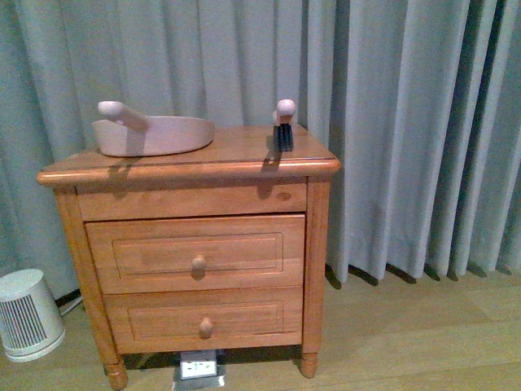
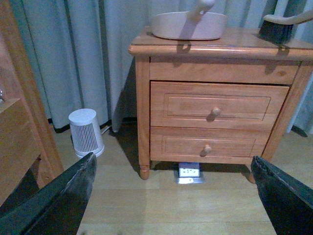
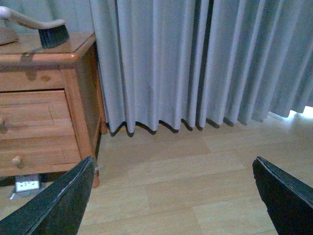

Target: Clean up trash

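Observation:
No trash shows in any view. A pale pink dustpan (image 1: 151,134) rests on the left of the wooden nightstand's top (image 1: 236,151), also seen in the left wrist view (image 2: 188,24). A pink-handled brush with black bristles (image 1: 283,130) stands at the top's right edge (image 3: 46,29). My left gripper (image 2: 173,157) hangs open low over the wooden floor, facing the nightstand's two drawers, with nothing between its fingers. My right gripper (image 3: 172,159) is open over bare floor to the right of the nightstand, also holding nothing. Neither arm appears in the front view.
Grey curtains (image 1: 391,122) hang behind the nightstand down to the floor. A small white ribbed heater (image 1: 28,314) stands on the floor to its left. A floor socket box (image 1: 198,366) sits under it. Another wooden piece of furniture (image 2: 19,122) stands close by the left gripper.

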You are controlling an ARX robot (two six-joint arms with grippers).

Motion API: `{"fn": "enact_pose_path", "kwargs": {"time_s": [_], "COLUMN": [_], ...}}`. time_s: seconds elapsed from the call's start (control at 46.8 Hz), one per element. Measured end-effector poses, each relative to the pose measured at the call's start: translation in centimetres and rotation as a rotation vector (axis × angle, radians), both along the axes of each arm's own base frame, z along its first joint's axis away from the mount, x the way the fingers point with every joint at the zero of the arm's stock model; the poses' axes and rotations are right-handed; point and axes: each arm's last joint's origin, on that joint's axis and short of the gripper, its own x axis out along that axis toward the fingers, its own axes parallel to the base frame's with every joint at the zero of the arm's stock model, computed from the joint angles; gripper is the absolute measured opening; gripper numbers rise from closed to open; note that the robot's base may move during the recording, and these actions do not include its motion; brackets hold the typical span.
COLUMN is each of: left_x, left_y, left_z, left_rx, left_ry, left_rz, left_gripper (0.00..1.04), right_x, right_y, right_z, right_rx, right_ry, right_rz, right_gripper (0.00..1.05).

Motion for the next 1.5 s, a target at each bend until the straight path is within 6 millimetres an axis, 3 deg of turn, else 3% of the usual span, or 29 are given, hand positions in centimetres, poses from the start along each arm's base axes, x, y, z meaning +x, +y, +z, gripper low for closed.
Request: {"fn": "enact_pose_path", "kwargs": {"time_s": [1.497], "left_x": [0.0], "left_y": [0.0], "left_z": [0.0], "left_rx": [0.0], "left_ry": [0.0], "left_rz": [0.0], "left_gripper": [0.97], "right_x": [0.0], "right_y": [0.0], "right_z": [0.0], "right_rx": [0.0], "right_ry": [0.0], "right_rz": [0.0], "right_gripper": [0.97]}}
